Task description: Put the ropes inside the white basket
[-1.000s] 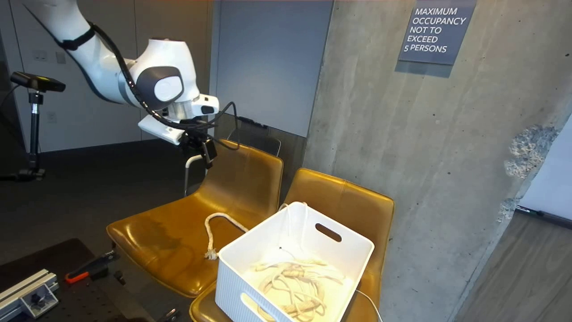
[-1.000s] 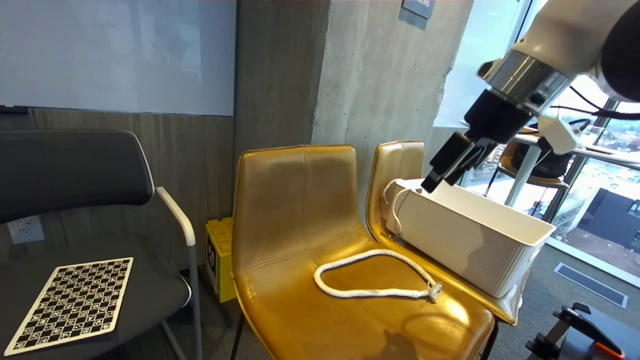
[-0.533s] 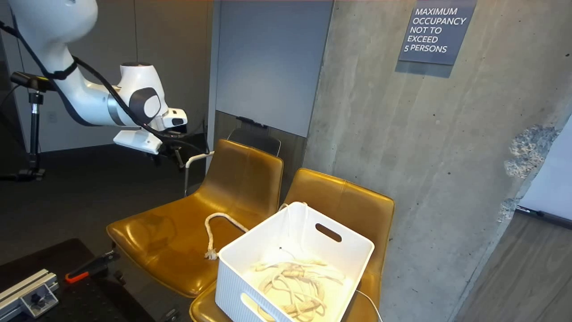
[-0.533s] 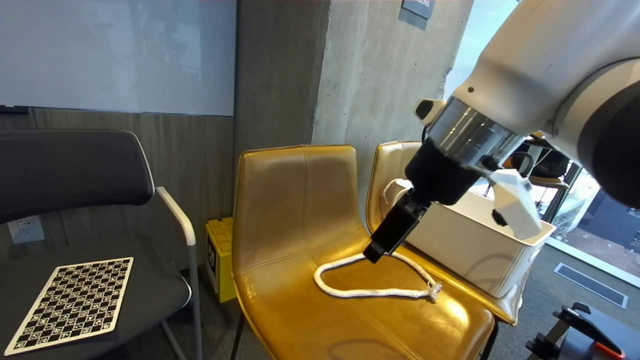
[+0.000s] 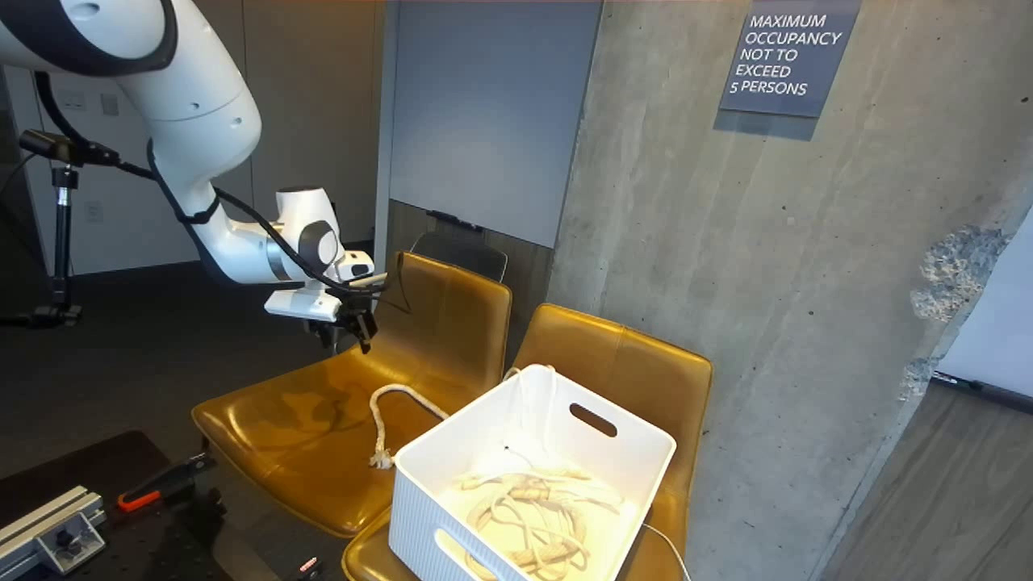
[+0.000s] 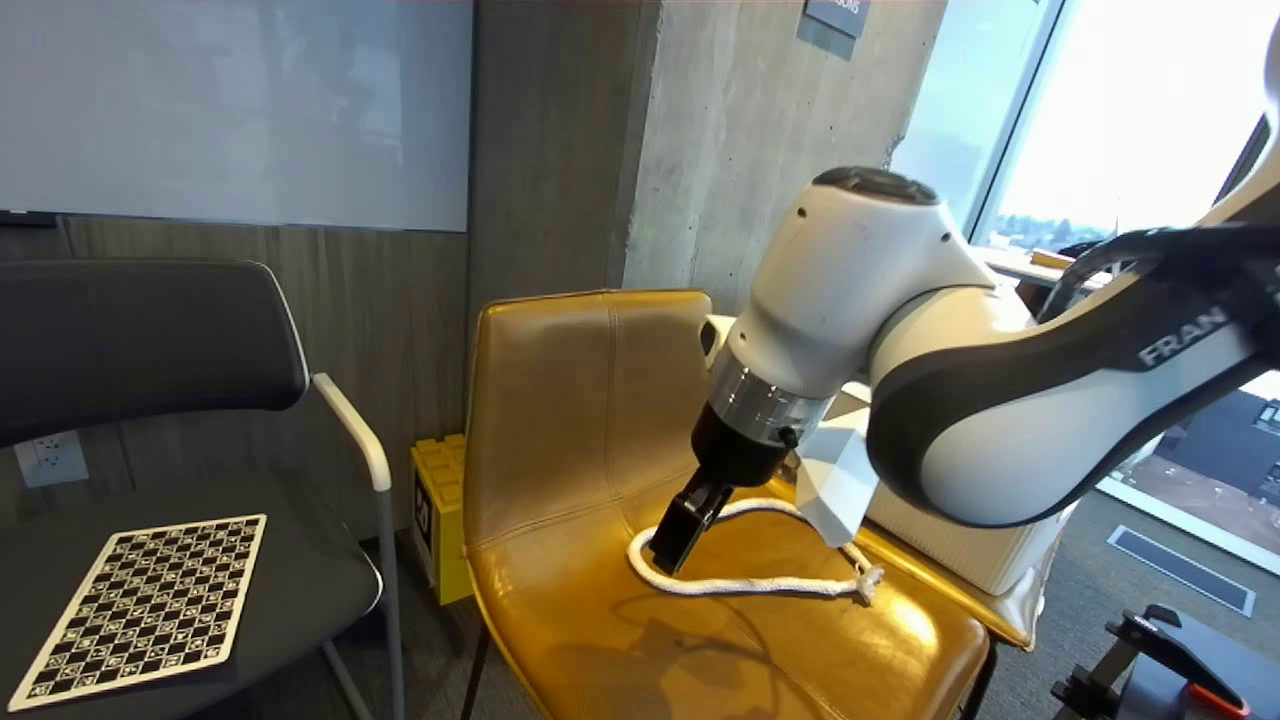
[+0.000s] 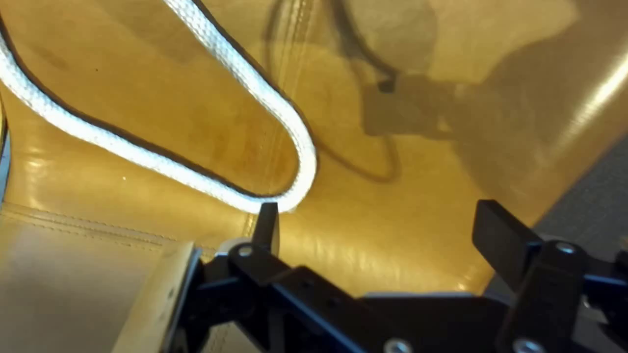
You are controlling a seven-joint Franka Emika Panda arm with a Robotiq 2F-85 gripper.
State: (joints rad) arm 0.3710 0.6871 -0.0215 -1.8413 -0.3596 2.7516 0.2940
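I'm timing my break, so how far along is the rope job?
Not done yet: tangled ropes lie inside the white basket. In hand: nothing held; the open gripper hangs above the chair seat, near a loose rope. Left: that rope must go in, and a strand at the basket's rim may need tucking.

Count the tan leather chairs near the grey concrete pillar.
2: one tan leather chair with looped white rope on its seat; the neighbouring chair bears the white rectangular plastic basket. More may be hidden.
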